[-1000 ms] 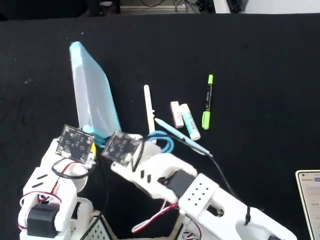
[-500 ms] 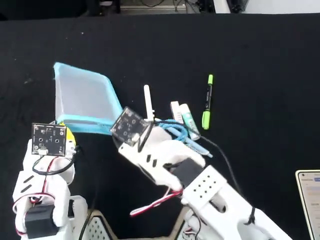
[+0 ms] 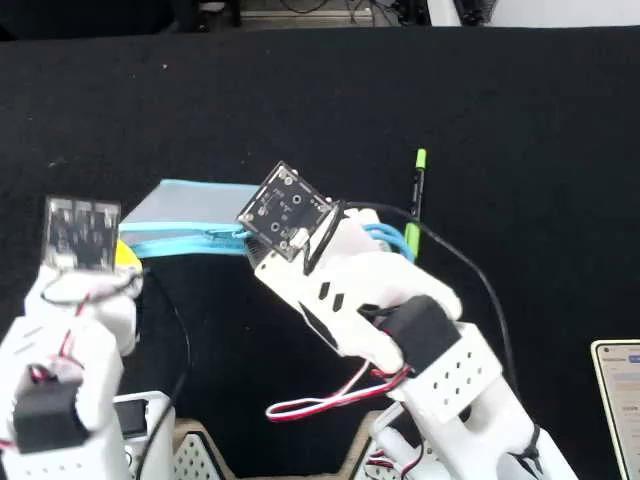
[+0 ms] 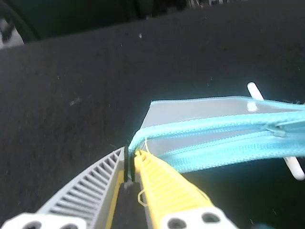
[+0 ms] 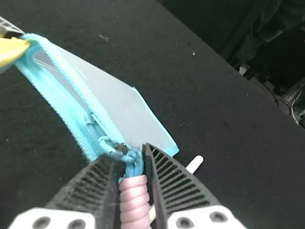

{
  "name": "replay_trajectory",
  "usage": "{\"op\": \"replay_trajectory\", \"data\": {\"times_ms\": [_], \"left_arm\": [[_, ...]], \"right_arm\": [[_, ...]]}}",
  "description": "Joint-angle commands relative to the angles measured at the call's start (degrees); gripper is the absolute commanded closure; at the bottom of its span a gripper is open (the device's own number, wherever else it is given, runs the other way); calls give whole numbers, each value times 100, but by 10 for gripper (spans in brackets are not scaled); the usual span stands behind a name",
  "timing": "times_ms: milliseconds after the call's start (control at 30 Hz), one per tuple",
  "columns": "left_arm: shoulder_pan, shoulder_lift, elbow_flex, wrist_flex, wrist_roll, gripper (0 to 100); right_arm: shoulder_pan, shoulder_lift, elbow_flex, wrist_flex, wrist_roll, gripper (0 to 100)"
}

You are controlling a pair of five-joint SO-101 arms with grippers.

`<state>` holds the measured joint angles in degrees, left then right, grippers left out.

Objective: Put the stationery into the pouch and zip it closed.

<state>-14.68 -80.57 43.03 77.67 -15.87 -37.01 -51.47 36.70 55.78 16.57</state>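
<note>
The light-blue pouch (image 3: 190, 215) is stretched sideways between my two grippers. My left gripper (image 3: 133, 252), with its yellow finger, is shut on the pouch's left corner (image 4: 138, 140). My right gripper (image 5: 129, 155) is shut on the teal zip end, with the slider (image 5: 101, 139) just in front of it. The zip band (image 4: 224, 138) runs along the pouch's near edge. A white pen (image 4: 253, 90) lies behind the pouch, and its tip (image 5: 194, 163) shows past the right fingers. A green marker (image 3: 418, 170) sticks out beyond the right arm, which covers the other stationery.
A black cloth (image 3: 500, 110) covers the table, with open room at the back and right. A phone-like screen (image 3: 620, 400) lies at the front right edge. The table's far edge (image 3: 320, 25) runs along the top.
The pouch has swung from pointing away from me to lying sideways. My left arm pulled its corner to the left, and my right arm moved right and back over the stationery.
</note>
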Motion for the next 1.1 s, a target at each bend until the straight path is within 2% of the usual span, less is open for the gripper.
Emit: {"op": "replay_trajectory", "data": {"times_ms": [0,233,400,800,933,1067], "left_arm": [[-154,1582,-1921,1081,53,970],[-145,3068,-3609,2119,26,964],[-154,3833,-4154,2321,18,859],[-66,4185,-4048,2295,26,861],[365,4123,-3310,1873,44,862],[435,4123,-2941,1495,53,863]], "right_arm": [[255,-101,-884,571,413,988],[273,936,-1613,765,589,988],[273,1481,-2211,1134,589,988],[281,1534,-2396,1354,598,988],[281,1525,-2396,1363,598,988],[281,1525,-2369,1380,598,988]]}}
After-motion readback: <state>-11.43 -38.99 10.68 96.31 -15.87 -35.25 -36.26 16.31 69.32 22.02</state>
